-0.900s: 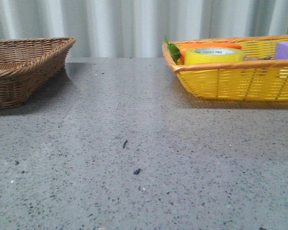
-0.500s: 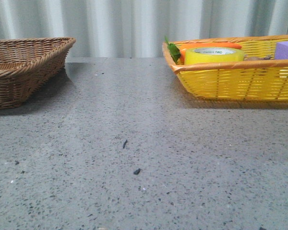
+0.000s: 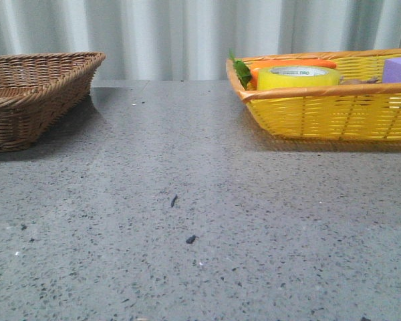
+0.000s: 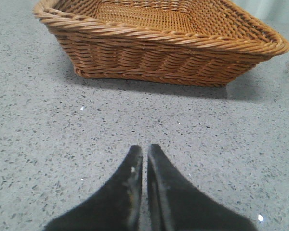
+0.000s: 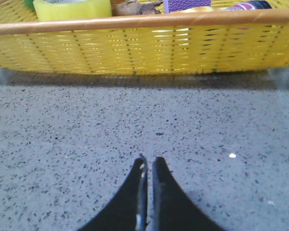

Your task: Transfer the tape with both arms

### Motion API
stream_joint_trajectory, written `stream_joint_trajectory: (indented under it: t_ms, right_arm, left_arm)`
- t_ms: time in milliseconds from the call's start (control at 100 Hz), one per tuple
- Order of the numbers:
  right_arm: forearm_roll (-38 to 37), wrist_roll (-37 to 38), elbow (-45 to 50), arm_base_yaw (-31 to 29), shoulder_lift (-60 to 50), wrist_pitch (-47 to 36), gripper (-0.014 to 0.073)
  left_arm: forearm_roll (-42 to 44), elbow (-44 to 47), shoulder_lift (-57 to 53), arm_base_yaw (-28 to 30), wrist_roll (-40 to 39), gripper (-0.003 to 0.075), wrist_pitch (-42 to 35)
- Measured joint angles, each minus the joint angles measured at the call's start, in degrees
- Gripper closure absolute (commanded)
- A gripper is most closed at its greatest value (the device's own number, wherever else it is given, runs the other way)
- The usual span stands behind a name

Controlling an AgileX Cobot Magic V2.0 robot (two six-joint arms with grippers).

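Note:
The yellow tape roll (image 3: 298,77) lies flat in the yellow basket (image 3: 334,114) at the back right, next to an orange carrot (image 3: 294,63). It also shows in the right wrist view (image 5: 72,8), beyond the basket's rim. My right gripper (image 5: 148,161) is shut and empty, low over the table in front of that basket. My left gripper (image 4: 144,149) is shut and empty, over the table in front of the brown wicker basket (image 4: 159,43). Neither arm shows in the front view.
The brown wicker basket (image 3: 33,93) stands at the back left. The yellow basket also holds a purple block (image 3: 399,68), green leaves (image 3: 240,69) and a brown piece (image 5: 135,7). Small dark specks (image 3: 190,239) lie on the grey speckled table.

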Motion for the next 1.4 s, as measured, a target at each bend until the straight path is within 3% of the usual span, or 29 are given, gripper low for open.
stream_joint_trajectory:
  t_ms: [480, 600, 680, 960, 1200, 1400]
  right_arm:
    - [0.00, 0.00, 0.00, 0.00, 0.00, -2.69, 0.0656]
    - [0.00, 0.00, 0.00, 0.00, 0.00, -5.32, 0.0656]
    - [0.71, 0.00, 0.00, 0.00, 0.00, -7.49, 0.0656]
    - [16.14, 0.00, 0.00, 0.00, 0.00, -18.22, 0.0656]
    - [31.61, 0.00, 0.00, 0.00, 0.00, -19.67, 0.0656]
    - [34.83, 0.00, 0.00, 0.00, 0.00, -19.56, 0.0656]
  left_arm:
    - [3.24, 0.00, 0.00, 0.00, 0.00, 0.0741, -1.94]
    - [0.57, 0.00, 0.00, 0.00, 0.00, 0.0741, -4.91]
    - [-5.97, 0.00, 0.00, 0.00, 0.00, 0.0741, -6.26]
    - [-23.14, 0.00, 0.00, 0.00, 0.00, 0.0741, -13.12]
    - [-25.60, 0.00, 0.00, 0.00, 0.00, 0.0741, -15.74]
    - [-25.72, 0.00, 0.00, 0.00, 0.00, 0.0741, -15.98]
